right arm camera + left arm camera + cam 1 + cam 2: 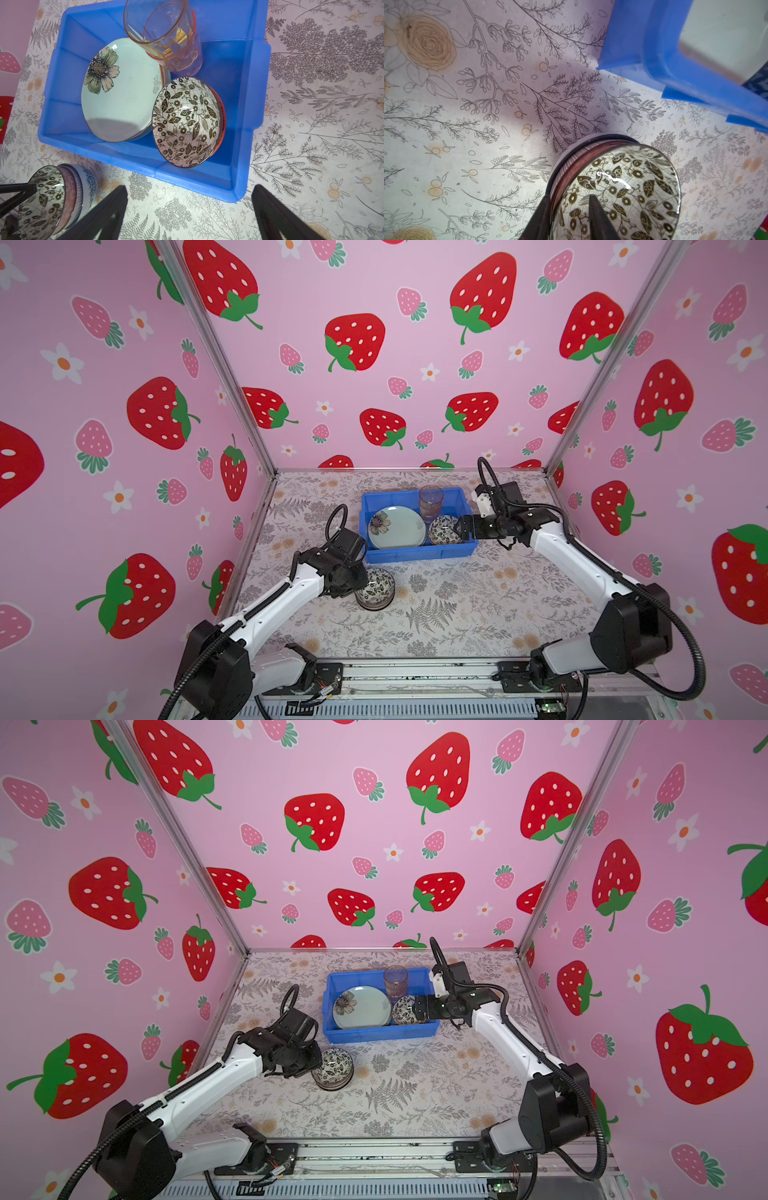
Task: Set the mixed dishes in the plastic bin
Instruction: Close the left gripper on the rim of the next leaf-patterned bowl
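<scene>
1. Nearest the front, a stack of bowls [376, 589] stands on the flowered table [457, 614], just in front of the blue bin [415, 558] but not touching it.
2. The left gripper [365, 580] is at the stack's left edge. Both top views hide its tips. The left wrist view shows its fingers [600, 218] astride the rim of the uppermost bowl, one inside and one outside. They do not pinch it yet.
3. Only the right wrist view shows the stack [47, 199] from the side: a black-leafed bowl on top, a reddish one under it and a blue-and-white one lowest.
4. In the bin's left half lies a green plate [397, 526]. A patterned bowl [444, 529] sits tilted against its right edge.
5. The right gripper [459, 526] hovers over the bin's right end beside that bowl, jaws spread wide and holding nothing.
6. Farthest back, a pink glass [431, 502] stands upright in the bin. The right wrist view shows what seems a second glass nested inside it [172, 41].
</scene>
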You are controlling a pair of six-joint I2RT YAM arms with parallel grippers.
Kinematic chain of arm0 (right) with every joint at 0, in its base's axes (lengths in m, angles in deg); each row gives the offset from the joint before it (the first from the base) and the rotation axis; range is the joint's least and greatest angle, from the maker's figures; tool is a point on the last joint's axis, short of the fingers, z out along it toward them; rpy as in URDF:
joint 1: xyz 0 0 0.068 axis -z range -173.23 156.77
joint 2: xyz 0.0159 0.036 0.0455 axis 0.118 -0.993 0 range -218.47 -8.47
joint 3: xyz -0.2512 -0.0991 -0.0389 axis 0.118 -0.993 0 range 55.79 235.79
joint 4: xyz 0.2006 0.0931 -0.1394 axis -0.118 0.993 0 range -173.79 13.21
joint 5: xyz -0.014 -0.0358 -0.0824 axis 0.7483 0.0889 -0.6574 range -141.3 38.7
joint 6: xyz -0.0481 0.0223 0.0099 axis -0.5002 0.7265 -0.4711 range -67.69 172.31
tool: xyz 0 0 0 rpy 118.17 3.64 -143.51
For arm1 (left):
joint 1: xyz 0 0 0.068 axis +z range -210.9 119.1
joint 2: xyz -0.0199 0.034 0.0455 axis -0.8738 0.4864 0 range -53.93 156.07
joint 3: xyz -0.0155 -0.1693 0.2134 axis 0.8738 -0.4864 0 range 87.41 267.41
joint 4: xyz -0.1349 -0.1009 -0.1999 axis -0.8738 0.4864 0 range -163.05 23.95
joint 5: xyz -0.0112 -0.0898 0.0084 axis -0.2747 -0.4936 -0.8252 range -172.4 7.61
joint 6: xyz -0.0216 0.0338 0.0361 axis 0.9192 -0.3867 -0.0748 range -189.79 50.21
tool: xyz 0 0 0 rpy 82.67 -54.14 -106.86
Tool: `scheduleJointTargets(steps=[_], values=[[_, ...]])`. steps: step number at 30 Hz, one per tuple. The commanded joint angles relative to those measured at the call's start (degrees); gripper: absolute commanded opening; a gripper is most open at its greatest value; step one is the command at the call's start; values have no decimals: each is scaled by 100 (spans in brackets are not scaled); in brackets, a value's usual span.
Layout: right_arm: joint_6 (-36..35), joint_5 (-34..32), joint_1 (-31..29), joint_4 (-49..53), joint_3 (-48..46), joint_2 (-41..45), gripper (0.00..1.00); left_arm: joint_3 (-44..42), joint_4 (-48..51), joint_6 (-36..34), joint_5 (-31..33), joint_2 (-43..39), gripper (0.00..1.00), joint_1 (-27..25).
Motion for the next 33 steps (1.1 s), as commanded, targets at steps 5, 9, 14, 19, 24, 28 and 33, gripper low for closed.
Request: scheduleJointTargets(steps=[5,9,14,19,24,28,33], values=[[-10,234,49,-118,-33,102,96,-108,16,57,24,-67,28,-16],[-37,275,51,-127,-38,101,96,-134,2,61,-1,-37,23,-21],[-46,293,51,-137,-52,104,96,-127,13,54,6,-34,20,-29],[-46,307,50,-145,-54,98,95,-111,53,63,31,-87,14,-35],[-50,368,51,-205,-38,68,95,-110,116,102,75,-196,10,-53],[-54,442,51,-239,22,-13,94,-159,132,177,103,-336,8,-55],[-90,522,51,-264,139,-126,94,-150,165,260,145,-503,7,-71]])
